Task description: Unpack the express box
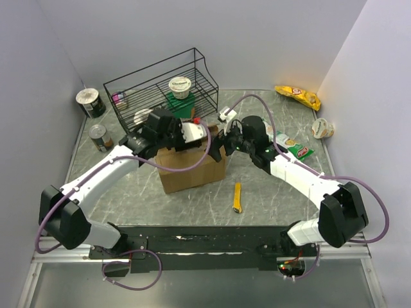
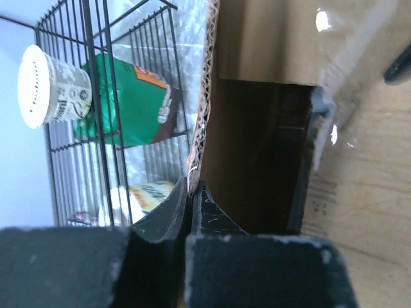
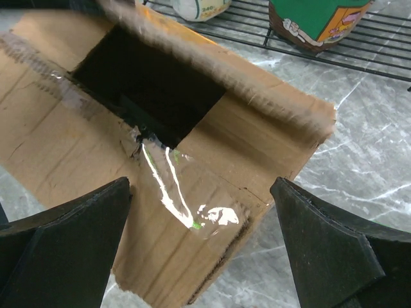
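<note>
Lighting was bright and even; glare streaked the clear tape (image 3: 168, 186), and the box flap (image 3: 212, 61) edge blurred.

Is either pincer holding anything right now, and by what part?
Left pincer pinches the brown corrugated cardboard box by one flap's edge; right pincer is open, holding nothing.

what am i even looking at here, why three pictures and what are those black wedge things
These are two robot arms bolted to a table, unpacking a cardboard box. The wide picture looks down from above and behind the arms. The other two come from small cameras on each wrist, so the black wedges are each arm's own fingers.

The left hand is shut, pinching the edge of a box flap. The right hand is open, hovering at the box's right edge and holding nothing.

Also on the table: a black wire rack with a white cup on it, two cans, a yellow snack bag, and a yellow tool.
</note>
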